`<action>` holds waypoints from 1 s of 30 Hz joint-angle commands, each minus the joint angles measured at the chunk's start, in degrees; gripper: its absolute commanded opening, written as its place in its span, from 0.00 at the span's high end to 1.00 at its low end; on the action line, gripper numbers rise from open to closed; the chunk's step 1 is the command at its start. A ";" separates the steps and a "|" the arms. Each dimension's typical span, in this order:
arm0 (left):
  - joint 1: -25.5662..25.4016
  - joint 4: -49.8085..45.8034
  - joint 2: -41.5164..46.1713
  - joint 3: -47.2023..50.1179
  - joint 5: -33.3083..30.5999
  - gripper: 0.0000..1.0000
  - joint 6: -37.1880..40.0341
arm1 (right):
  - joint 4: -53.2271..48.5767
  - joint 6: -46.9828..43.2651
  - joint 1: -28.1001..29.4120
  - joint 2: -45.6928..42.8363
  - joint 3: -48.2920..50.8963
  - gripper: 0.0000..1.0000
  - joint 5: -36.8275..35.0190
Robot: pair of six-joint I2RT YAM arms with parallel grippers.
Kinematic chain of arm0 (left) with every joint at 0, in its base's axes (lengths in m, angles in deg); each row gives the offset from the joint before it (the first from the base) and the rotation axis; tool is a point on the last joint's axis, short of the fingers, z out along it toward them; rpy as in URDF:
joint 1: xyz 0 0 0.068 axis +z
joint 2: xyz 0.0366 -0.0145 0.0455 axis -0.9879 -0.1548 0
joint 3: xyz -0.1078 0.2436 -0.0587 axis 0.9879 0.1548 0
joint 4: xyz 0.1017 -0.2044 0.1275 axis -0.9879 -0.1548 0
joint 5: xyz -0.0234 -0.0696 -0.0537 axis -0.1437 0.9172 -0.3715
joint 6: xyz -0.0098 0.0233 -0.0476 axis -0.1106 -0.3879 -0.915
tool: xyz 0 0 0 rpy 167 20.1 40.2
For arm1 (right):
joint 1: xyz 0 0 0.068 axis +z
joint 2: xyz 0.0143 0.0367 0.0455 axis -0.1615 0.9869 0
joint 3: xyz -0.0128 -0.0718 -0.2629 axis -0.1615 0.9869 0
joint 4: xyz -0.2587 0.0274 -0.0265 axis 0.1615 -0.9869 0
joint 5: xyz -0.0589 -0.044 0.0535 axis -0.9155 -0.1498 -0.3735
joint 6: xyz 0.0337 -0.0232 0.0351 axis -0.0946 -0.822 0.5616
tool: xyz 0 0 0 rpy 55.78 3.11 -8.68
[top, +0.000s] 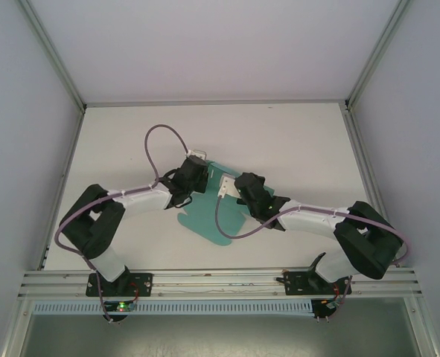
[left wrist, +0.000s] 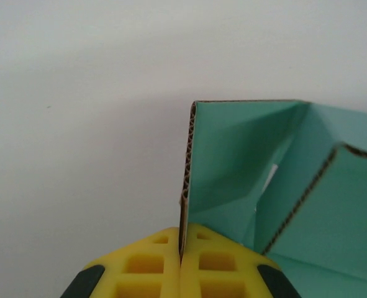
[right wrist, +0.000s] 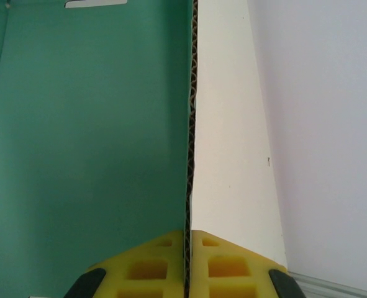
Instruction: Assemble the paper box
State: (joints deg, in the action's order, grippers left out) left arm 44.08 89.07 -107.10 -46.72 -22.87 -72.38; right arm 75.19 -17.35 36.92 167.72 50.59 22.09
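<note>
The paper box [top: 208, 216] is a teal-green die-cut card lying mid-table, partly folded up between the two arms. My left gripper [left wrist: 182, 257] is shut on the edge of an upright teal flap [left wrist: 233, 167] whose corrugated edge runs between the yellow fingers [left wrist: 146, 267]. My right gripper [right wrist: 187, 239] is shut on another raised wall of the paper box [right wrist: 90, 136], edge-on between its yellow fingers [right wrist: 230, 264]. From above, the left gripper [top: 197, 169] and right gripper [top: 233, 186] face each other over the card's far end.
The white table [top: 294, 141] is bounded by aluminium frame rails at the sides and the near edge. Purple cables loop from both wrists above the card. A slot [right wrist: 96, 4] is cut in the teal panel.
</note>
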 commanded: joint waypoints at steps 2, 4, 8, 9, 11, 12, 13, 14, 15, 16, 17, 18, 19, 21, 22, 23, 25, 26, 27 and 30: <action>-0.17 -0.76 3.22 2.52 5.54 0.93 1.05 | 1.94 -0.94 -0.60 -0.10 -0.04 1.00 -1.46; -0.03 -0.76 4.06 3.43 5.37 0.80 1.34 | 5.42 -5.13 -0.56 -0.28 2.11 1.00 -1.45; 1.04 -0.06 6.81 6.08 7.35 0.59 -0.20 | 17.06 -14.61 -0.71 -0.96 7.38 1.00 -1.26; 1.48 0.12 8.18 6.95 7.26 0.54 -1.23 | 18.54 -16.68 -0.71 -1.30 8.00 1.00 -0.95; 2.59 0.34 11.59 8.44 8.85 0.30 -2.08 | 21.43 -19.40 -0.78 -1.55 8.64 1.00 -0.35; 3.05 0.55 13.34 9.16 8.95 0.22 -2.61 | 21.79 -21.22 -0.69 -1.47 8.91 1.00 0.24; 3.70 0.56 15.27 9.85 9.47 0.16 -2.85 | 22.49 -23.60 -0.45 -1.06 9.41 1.00 0.67; 4.45 0.56 16.84 10.20 9.85 0.09 -3.23 | 24.01 -25.58 -0.05 -0.38 9.86 1.00 0.37; 5.43 0.25 18.23 10.48 9.75 0.00 -4.10 | 26.34 -27.83 0.39 0.50 10.74 1.00 -0.13; 6.70 -0.29 19.29 10.49 9.70 0.00 -4.98 | 29.19 -30.70 0.83 1.68 11.76 1.00 -0.80; 8.14 -1.11 19.71 10.18 9.42 0.00 -6.06 | 31.84 -32.71 1.26 2.82 12.48 1.00 -1.72; 10.09 -2.18 19.61 9.58 9.03 0.00 -7.71 | 34.44 -34.78 1.67 4.04 13.13 1.00 -2.81; 11.94 -3.12 19.19 9.00 9.59 0.00 -8.75 | 36.84 -36.72 2.06 5.10 13.84 1.00 -3.39; 15.78 -2.60 17.35 8.02 11.46 0.00 -10.54 | 41.74 -39.71 2.71 7.18 14.96 1.00 -3.99; 17.28 -2.02 16.10 7.30 12.32 0.00 -10.95 | 42.34 -40.72 2.87 8.09 14.91 1.00 -4.53; 18.57 -1.19 14.72 6.62 13.42 0.00 -11.06 | 42.28 -41.63 3.07 8.78 14.81 1.00 -4.87; 20.61 0.08 11.42 4.49 15.45 0.00 -10.47 | 42.42 -42.65 3.36 10.07 14.80 1.00 -5.45; 21.35 0.60 9.65 3.28 16.45 0.00 -9.70 | 42.46 -42.51 3.36 10.26 14.80 1.00 -5.57; 22.00 1.17 7.33 1.74 16.94 0.00 -8.10 | 42.54 -42.46 3.42 10.44 14.86 1.00 -5.40; 24.59 1.01 0.23 -4.13 22.16 0.00 -7.60 | 41.91 -42.23 3.42 10.60 14.73 1.00 -5.21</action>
State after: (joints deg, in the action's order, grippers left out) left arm 66.77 88.59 -102.75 -46.21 -6.63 -80.90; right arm 119.19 -56.28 39.72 176.92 64.32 18.05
